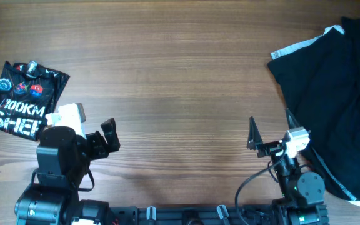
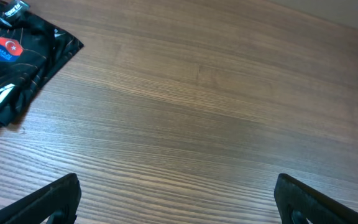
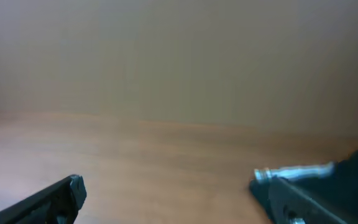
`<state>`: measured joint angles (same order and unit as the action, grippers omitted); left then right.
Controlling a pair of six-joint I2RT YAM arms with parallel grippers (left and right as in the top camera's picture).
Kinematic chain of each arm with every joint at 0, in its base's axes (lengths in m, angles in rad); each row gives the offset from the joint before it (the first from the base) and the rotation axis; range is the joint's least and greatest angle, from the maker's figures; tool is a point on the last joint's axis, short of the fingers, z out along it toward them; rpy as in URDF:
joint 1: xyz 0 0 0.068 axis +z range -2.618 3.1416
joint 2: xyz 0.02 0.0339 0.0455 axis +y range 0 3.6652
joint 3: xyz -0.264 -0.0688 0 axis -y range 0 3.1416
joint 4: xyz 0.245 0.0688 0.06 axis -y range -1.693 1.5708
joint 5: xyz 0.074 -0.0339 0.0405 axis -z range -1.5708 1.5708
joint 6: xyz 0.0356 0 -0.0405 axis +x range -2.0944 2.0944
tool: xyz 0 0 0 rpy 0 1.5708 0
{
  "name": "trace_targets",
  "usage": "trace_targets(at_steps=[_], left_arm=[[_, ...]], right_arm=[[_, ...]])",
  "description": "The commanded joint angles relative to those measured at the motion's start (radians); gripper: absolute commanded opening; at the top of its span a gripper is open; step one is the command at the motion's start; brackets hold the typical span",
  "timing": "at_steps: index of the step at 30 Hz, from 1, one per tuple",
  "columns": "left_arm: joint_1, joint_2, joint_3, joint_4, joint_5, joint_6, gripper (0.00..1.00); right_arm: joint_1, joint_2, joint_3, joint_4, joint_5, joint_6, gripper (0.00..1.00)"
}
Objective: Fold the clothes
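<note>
Risks pinching a single layer of the black garment [image 1: 336, 81], bunching it, with left tool [image 1: 110, 136] and right tool [image 1: 272, 129] gaping, empty.

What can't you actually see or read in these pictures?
Overhead: the folded jersey has white lettering cut by the left edge and partly covered by the left arm.
Overhead: the black garment runs past the right edge, so its full shape is unknown.
Right wrist: the whole picture is blurred and details are lost.
</note>
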<state>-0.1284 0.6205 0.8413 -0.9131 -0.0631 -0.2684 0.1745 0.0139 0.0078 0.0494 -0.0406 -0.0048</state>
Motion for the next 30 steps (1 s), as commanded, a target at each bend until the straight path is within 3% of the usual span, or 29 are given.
trace_targets(at_steps=[1,23,27,30], left_arm=[[0.002,-0.004,-0.006,0.003,-0.013,-0.008,1.0],[0.002,-0.006,-0.006,0.003,-0.013,-0.008,1.0],[0.006,-0.107,-0.034,-0.07,-0.018,-0.004,1.0],[0.042,-0.276,-0.214,0.029,-0.016,-0.005,1.0]], right_arm=[[0.002,-0.011,-0.002,-0.045,-0.016,-0.071,1.0],[0.002,-0.009,-0.002,-0.048,-0.015,-0.072,1.0],[0.002,-0.009,-0.002,-0.048,-0.015,-0.071,1.0],[0.002,-0.009,-0.002,-0.048,-0.015,-0.072,1.0]])
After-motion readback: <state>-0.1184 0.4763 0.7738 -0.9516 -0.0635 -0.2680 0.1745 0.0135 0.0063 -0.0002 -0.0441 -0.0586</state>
